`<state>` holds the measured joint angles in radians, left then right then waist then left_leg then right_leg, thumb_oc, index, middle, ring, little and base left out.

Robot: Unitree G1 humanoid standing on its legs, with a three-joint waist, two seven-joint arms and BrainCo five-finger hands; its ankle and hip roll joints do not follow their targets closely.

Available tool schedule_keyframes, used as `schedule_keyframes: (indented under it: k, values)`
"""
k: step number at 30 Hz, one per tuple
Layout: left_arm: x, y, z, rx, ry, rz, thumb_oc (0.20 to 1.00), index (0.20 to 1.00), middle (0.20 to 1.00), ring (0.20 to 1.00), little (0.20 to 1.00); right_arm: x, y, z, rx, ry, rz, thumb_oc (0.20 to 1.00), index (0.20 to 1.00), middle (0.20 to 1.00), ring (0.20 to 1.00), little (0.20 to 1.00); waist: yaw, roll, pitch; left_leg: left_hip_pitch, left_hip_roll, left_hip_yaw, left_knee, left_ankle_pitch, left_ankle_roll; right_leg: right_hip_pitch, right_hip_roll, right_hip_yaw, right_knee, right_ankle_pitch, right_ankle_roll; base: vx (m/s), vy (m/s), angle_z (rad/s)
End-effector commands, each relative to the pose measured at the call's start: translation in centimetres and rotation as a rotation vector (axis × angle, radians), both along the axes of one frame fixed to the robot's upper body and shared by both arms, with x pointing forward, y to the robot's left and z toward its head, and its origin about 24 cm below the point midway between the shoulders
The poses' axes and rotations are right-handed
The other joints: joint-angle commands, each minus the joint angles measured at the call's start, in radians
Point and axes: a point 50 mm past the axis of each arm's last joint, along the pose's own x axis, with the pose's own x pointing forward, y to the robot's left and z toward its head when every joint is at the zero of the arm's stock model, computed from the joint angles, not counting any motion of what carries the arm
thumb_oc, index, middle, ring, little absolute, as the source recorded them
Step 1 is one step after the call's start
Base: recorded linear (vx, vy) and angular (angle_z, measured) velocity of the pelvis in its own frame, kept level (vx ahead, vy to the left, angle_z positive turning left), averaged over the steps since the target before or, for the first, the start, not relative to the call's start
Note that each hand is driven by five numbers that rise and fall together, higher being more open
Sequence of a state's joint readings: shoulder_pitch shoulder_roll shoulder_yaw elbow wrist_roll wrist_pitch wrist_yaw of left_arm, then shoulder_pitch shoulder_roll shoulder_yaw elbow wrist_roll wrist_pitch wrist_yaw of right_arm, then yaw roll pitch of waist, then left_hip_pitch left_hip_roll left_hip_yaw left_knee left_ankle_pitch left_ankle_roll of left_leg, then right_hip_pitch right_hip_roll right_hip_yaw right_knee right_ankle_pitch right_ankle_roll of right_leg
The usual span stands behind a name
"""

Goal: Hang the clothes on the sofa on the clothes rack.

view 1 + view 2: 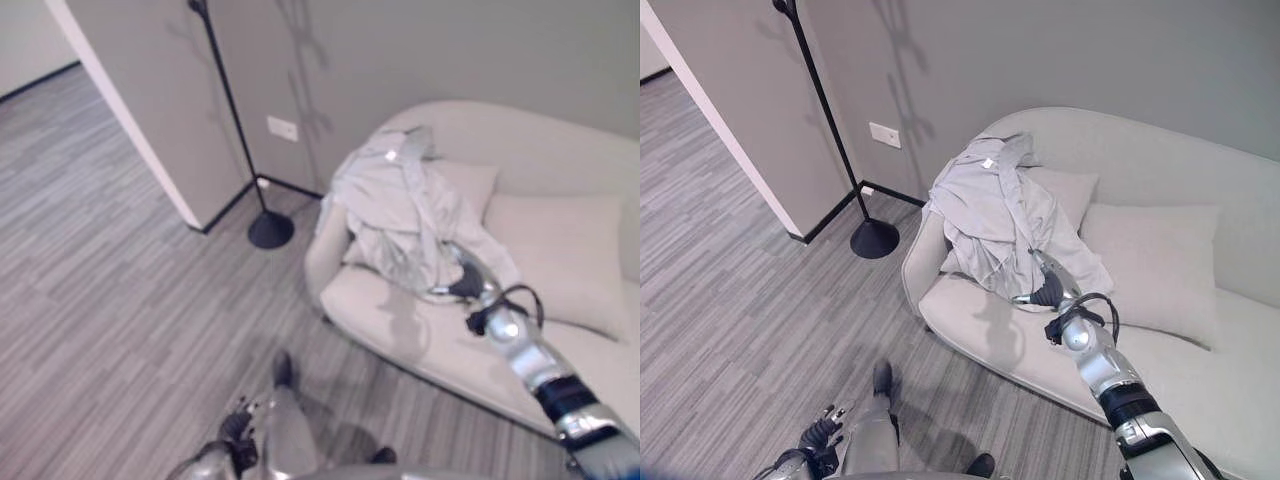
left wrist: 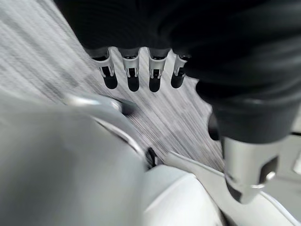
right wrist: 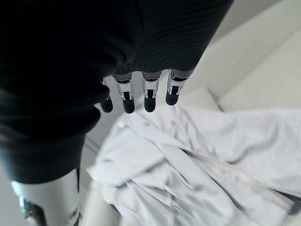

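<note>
A pale grey garment (image 1: 400,210) lies in a crumpled heap over the left arm and seat corner of a cream sofa (image 1: 560,150). My right hand (image 1: 1047,292) reaches out over the seat and sits at the garment's lower edge. In the right wrist view its fingers (image 3: 148,96) are straight, with the garment (image 3: 188,165) just past them and nothing gripped. The clothes rack (image 1: 232,110), a thin black pole on a round black base (image 1: 873,238), stands on the floor left of the sofa. My left hand (image 1: 820,435) hangs low, its fingers (image 2: 131,77) relaxed over the floor.
Two cream cushions (image 1: 1150,260) lean against the sofa back beside the garment. A grey partition wall (image 1: 150,100) juts out behind the rack, with a white wall socket (image 1: 885,135) nearby. Grey striped floor (image 1: 110,290) spreads to the left.
</note>
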<state>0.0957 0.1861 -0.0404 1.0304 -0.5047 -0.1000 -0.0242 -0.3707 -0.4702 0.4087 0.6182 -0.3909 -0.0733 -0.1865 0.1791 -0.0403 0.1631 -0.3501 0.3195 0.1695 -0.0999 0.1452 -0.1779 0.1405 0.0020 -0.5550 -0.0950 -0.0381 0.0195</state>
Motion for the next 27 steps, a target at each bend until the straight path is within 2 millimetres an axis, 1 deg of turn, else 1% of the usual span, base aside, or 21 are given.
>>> schedule_keyframes:
  k: [1,3,4,5,6,8,9,11,12,13,14,17,18,19,20,22,23,24,26,27]
  values:
    - [2.5,-0.9,0.5,-0.008,-0.066,-0.008,1.0,1.0,1.0,1.0,1.0,2.1,-0.3,3.7,0.026,-0.151,-0.017,1.0,1.0,1.0,1.0,1.0,0.035,0.015,-0.019,0.087,-0.005,-0.025,0.021,0.06,0.004,0.048,-0.107,0.085,0.013,-0.043,0.07,0.32,0.251,-0.28]
    - [2.5,-1.0,0.3,-0.003,-0.045,-0.014,1.0,1.0,1.0,1.0,1.0,2.8,0.7,3.9,0.017,-0.151,0.004,1.0,1.0,1.0,1.0,1.0,0.054,0.016,-0.023,0.081,0.011,-0.023,0.029,0.084,-0.003,0.073,-0.105,0.098,0.022,-0.063,0.072,0.28,0.259,-0.44]
    - [2.1,-1.3,0.1,-0.018,-0.031,-0.003,1.0,1.0,1.0,1.0,1.0,3.0,1.3,3.9,0.02,-0.142,0.022,1.0,1.0,1.0,1.0,1.0,0.063,0.024,-0.026,0.086,0.009,-0.016,0.044,0.094,0.019,0.078,-0.109,0.109,0.036,-0.056,0.077,0.3,0.331,-0.51]
    - [1.8,-1.2,-0.1,-0.013,-0.009,-0.01,1.0,1.0,1.0,1.0,1.0,3.0,1.7,3.7,0.025,-0.136,0.032,1.0,1.0,1.0,1.0,1.0,0.065,0.018,-0.031,0.09,0.005,-0.021,0.059,0.099,0.018,0.086,-0.116,0.116,0.046,-0.06,0.08,0.28,0.354,-0.32]
    - [1.5,-0.9,-0.1,0.006,0.007,-0.021,1.0,1.0,1.0,1.0,1.0,2.7,1.9,3.1,0.033,-0.117,0.026,1.0,1.0,1.0,1.0,1.0,0.067,0.008,-0.037,0.086,-0.005,-0.023,0.081,0.094,0.023,0.094,-0.131,0.117,0.057,-0.058,0.083,0.33,0.327,-0.78]
    - [1.8,-0.2,0.1,0.048,0.007,-0.057,1.0,1.0,1.0,1.0,1.0,2.9,2.3,2.8,0.036,-0.113,0.014,1.0,1.0,1.0,1.0,1.0,0.075,-0.015,-0.046,0.079,-0.03,0.003,0.126,0.074,0.036,0.085,-0.167,0.116,0.083,-0.05,0.096,0.29,0.311,-0.67]
    - [1.9,0.3,0.2,0.072,0.006,-0.077,1.0,1.0,1.0,1.0,1.0,3.1,2.4,2.7,0.022,-0.118,0.009,1.0,1.0,1.0,1.0,1.0,0.079,-0.026,-0.049,0.079,-0.044,0.015,0.132,0.06,0.048,0.07,-0.186,0.121,0.1,-0.043,0.102,0.23,0.296,0.05]
    - [2.4,1.1,0.5,0.123,0.005,-0.122,1.0,1.0,1.0,1.0,1.0,3.6,2.8,3.4,0.003,-0.157,0.0,1.0,1.0,1.0,1.0,1.0,0.088,-0.045,-0.051,0.066,-0.073,0.028,0.147,0.038,0.067,0.047,-0.213,0.12,0.12,-0.029,0.113,0.18,0.272,0.17]
    - [2.6,1.3,0.6,0.15,0.01,-0.152,1.0,1.0,1.0,1.0,1.0,3.8,2.7,3.6,-0.009,-0.183,-0.024,1.0,1.0,1.0,1.0,1.0,0.091,-0.054,-0.049,0.055,-0.088,0.032,0.16,0.023,0.079,0.034,-0.226,0.118,0.132,-0.021,0.118,0.14,0.227,-0.03]
    - [2.7,1.5,0.7,0.166,0.014,-0.168,1.0,1.0,1.0,1.0,1.0,4.0,2.6,3.8,-0.014,-0.197,-0.037,1.0,1.0,1.0,1.0,1.0,0.093,-0.059,-0.047,0.045,-0.101,0.031,0.173,0.012,0.088,0.023,-0.235,0.118,0.146,-0.017,0.119,0.17,0.183,-0.1]
    - [2.6,1.8,0.6,0.187,0.034,-0.192,1.0,1.0,1.0,1.0,1.0,4.1,2.4,4.1,0.001,-0.221,-0.062,1.0,1.0,1.0,1.0,1.0,0.09,-0.066,-0.042,0.045,-0.112,0.024,0.18,-0.014,0.083,0.017,-0.24,0.121,0.161,-0.017,0.126,0.16,0.16,0.0]
    - [2.5,2.3,0.6,0.223,0.069,-0.214,1.0,1.0,1.0,1.0,1.0,4.4,1.7,4.7,-0.011,-0.264,-0.115,1.0,1.0,1.0,1.0,1.0,0.086,-0.077,-0.03,0.016,-0.148,0.021,0.209,-0.044,0.103,-0.009,-0.261,0.106,0.189,0.032,0.145,0.11,0.152,0.17]
    - [2.7,2.4,0.7,0.238,0.063,-0.228,1.0,1.0,1.0,1.0,1.0,4.5,0.8,4.9,-0.061,-0.286,-0.141,1.0,1.0,1.0,1.0,1.0,0.086,-0.077,-0.021,0.002,-0.166,0.017,0.212,-0.054,0.113,-0.021,-0.265,0.101,0.199,0.05,0.151,0.06,0.125,0.27]
    - [2.8,2.4,0.7,0.238,0.062,-0.228,1.0,1.0,1.0,1.0,1.0,4.5,0.8,4.9,-0.061,-0.286,-0.141,1.0,1.0,1.0,1.0,1.0,0.086,-0.077,-0.021,0.001,-0.166,0.017,0.213,-0.054,0.113,-0.022,-0.266,0.1,0.199,0.051,0.152,0.05,0.106,0.3]
    - [2.8,2.5,0.8,0.249,0.059,-0.238,1.0,1.0,1.0,1.0,1.0,4.5,0.3,5.1,-0.078,-0.3,-0.16,1.0,1.0,1.0,1.0,1.0,0.088,-0.076,-0.016,-0.008,-0.176,0.011,0.213,-0.058,0.118,-0.027,-0.267,0.095,0.201,0.056,0.154,0.02,0.06,0.26]
    - [3.2,2.4,0.9,0.26,0.051,-0.254,1.0,1.0,1.0,1.0,1.0,4.8,-0.1,5.4,-0.059,-0.309,-0.189,1.0,1.0,1.0,1.0,1.0,0.095,-0.073,0.0,-0.03,-0.192,0.003,0.222,-0.063,0.123,-0.039,-0.268,0.087,0.201,0.061,0.156,0.0,0.074,0.19]
    - [3.5,2.3,0.9,0.263,0.04,-0.273,1.0,1.0,1.0,1.0,1.0,5.0,-0.2,5.4,-0.089,-0.292,-0.169,1.0,1.0,1.0,1.0,1.0,0.104,-0.068,0.017,-0.052,-0.2,-0.002,0.231,-0.062,0.123,-0.047,-0.267,0.075,0.197,0.056,0.155,-0.02,0.043,0.18]
    - [3.5,2.3,1.0,0.263,0.039,-0.273,1.0,1.0,1.0,1.0,1.0,5.0,-0.2,5.4,-0.089,-0.293,-0.169,1.0,1.0,1.0,1.0,1.0,0.102,-0.067,0.017,-0.054,-0.2,-0.003,0.233,-0.063,0.123,-0.047,-0.266,0.075,0.197,0.056,0.155,-0.02,0.028,0.2]
    - [3.7,2.1,1.0,0.271,0.032,-0.293,1.0,1.0,1.0,1.0,1.0,5.1,-0.2,4.8,-0.146,-0.252,-0.147,1.0,1.0,1.0,1.0,1.0,0.116,-0.059,0.04,-0.08,-0.207,-0.013,0.245,-0.062,0.122,-0.054,-0.265,0.061,0.192,0.052,0.154,-0.05,0.019,0.1]
    - [4.5,1.8,1.2,0.276,0.002,-0.313,1.0,1.0,1.0,1.0,1.0,5.5,0.0,4.3,-0.199,-0.206,-0.125,1.0,1.0,1.0,1.0,1.0,0.132,-0.047,0.066,-0.113,-0.211,-0.026,0.257,-0.056,0.118,-0.071,-0.261,0.05,0.188,0.041,0.151,-0.06,0.016,0.02]
